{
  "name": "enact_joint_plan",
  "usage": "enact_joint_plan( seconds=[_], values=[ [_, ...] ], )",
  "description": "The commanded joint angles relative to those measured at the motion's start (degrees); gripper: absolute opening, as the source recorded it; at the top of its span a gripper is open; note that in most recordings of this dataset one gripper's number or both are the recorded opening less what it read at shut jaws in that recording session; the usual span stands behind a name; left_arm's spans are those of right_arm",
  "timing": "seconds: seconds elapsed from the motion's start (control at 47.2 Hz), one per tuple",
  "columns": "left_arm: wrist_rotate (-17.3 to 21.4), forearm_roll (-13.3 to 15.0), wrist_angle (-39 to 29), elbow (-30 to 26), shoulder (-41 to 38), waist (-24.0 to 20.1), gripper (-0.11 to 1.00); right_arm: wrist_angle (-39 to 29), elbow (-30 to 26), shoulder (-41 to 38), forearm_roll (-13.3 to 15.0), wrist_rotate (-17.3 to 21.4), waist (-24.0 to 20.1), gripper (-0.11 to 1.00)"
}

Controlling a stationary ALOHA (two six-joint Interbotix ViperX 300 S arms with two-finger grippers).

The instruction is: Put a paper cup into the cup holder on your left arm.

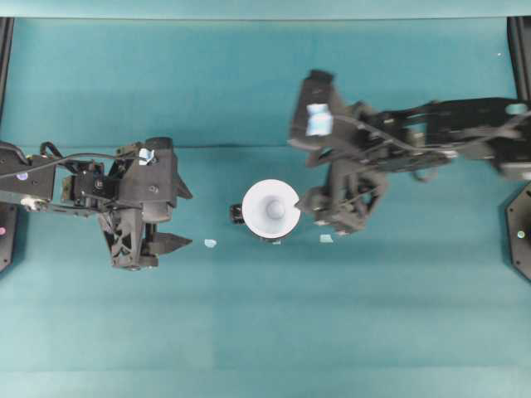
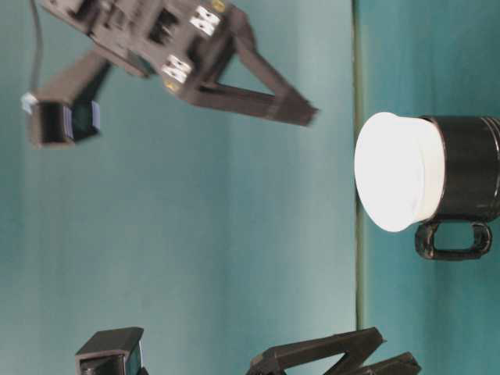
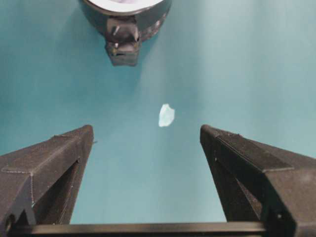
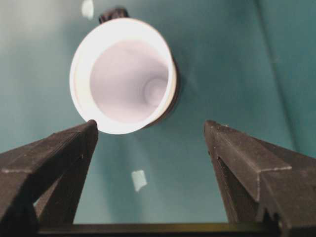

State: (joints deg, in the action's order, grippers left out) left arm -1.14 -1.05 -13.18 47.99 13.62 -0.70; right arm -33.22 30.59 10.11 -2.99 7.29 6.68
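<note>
Right gripper [image 4: 150, 143]: jaws spread wide, nothing between them. The paper cup [image 4: 123, 76] lies just beyond the fingertips, nearer the finger at the left of the right wrist view, whose tip overlaps the rim in that view; whether it touches cannot be told. The cup sits nested, mouth up, in the cup holder [image 2: 469, 168], with its white rim standing proud of the black wall. Judged from this, the insertion step is complete and the open jaws no longer need to grip.

Left gripper [image 3: 148, 133]: jaws also spread wide, empty. The holder's handle [image 3: 122, 42] points toward these fingers, well ahead of the tips. A scrap of pale tape [image 3: 166, 115] lies on the table [image 3: 256, 74] between the tips and the handle.

The holder stands between the two grippers.
</note>
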Motion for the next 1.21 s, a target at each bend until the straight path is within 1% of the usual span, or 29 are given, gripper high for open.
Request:
enact_joint_plan(
  seconds=[0.0, 0.085, 0.275, 1.186],
  values=[
    [0.0, -0.2, 0.4, -0.5, 0.4, 0.1, 0.95, 0.7, 0.4, 2.8, 1.2, 0.1, -0.1, 0.91],
    [0.0, -0.2, 0.4, -0.5, 0.4, 0.1, 0.95, 0.9, 1.7, 3.8, 1.7, 0.1, -0.2, 0.91],
    [-0.1, -0.2, 0.4, -0.5, 0.4, 0.2, 0.95, 1.8, 3.1, 4.9, 1.7, 0.0, -0.5, 0.91],
    [-0.2, -0.2, 0.4, -0.5, 0.4, 0.4, 0.95, 1.7, 3.2, 4.9, 1.7, 0.1, -1.0, 0.91]
  ],
)
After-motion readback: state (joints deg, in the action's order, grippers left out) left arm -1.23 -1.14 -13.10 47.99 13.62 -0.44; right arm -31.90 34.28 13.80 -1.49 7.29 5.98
